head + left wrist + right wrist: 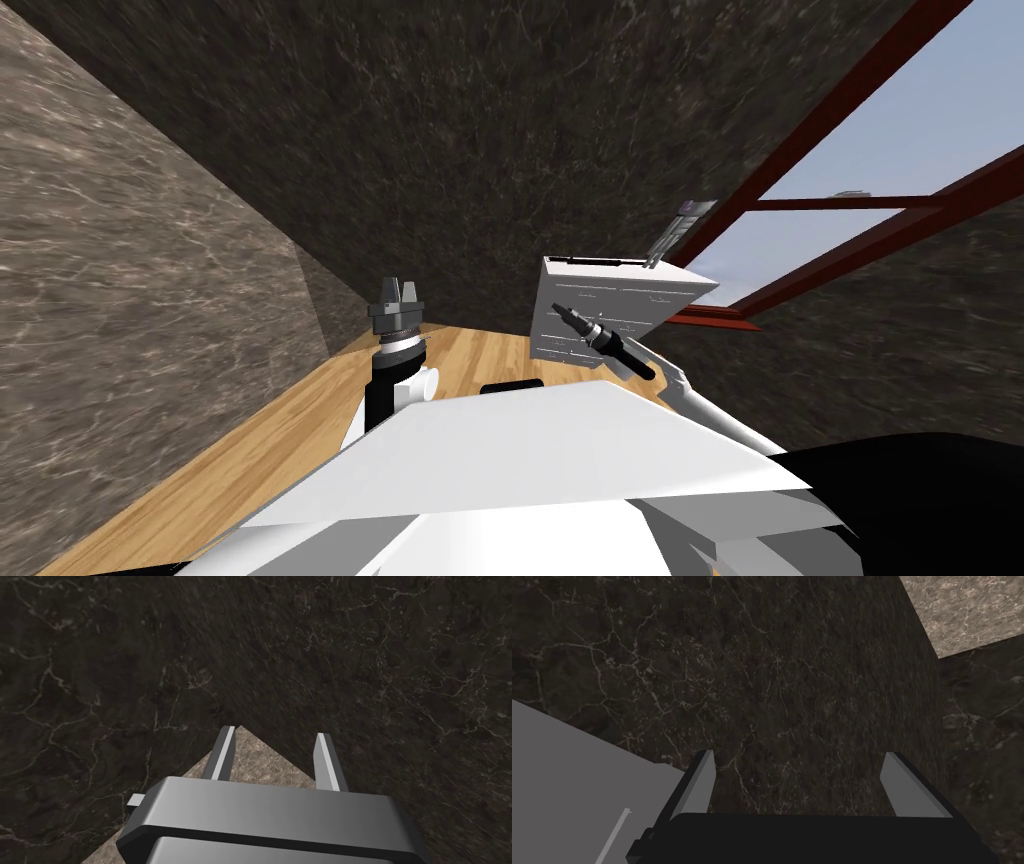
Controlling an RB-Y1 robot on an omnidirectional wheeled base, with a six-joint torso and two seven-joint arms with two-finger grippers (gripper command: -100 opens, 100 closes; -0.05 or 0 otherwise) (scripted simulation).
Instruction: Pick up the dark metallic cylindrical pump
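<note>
A slim dark grey object, taken to be the pump [681,224], is stood at the far edge of the white cabinet's [600,290] top. The right hand [799,755] is held wide before the cabinet, presumably readied for it. The left hand [276,732], narrowly parted, is held upright aside.

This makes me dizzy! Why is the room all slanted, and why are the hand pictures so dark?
Head view: the wide, rolled lens slants everything, so the bright window and white cabinet lean. Left wrist view: dim, the open left tool palest. Right wrist view: dim; the cabinet looks flat grey beside the open right tool.
</note>
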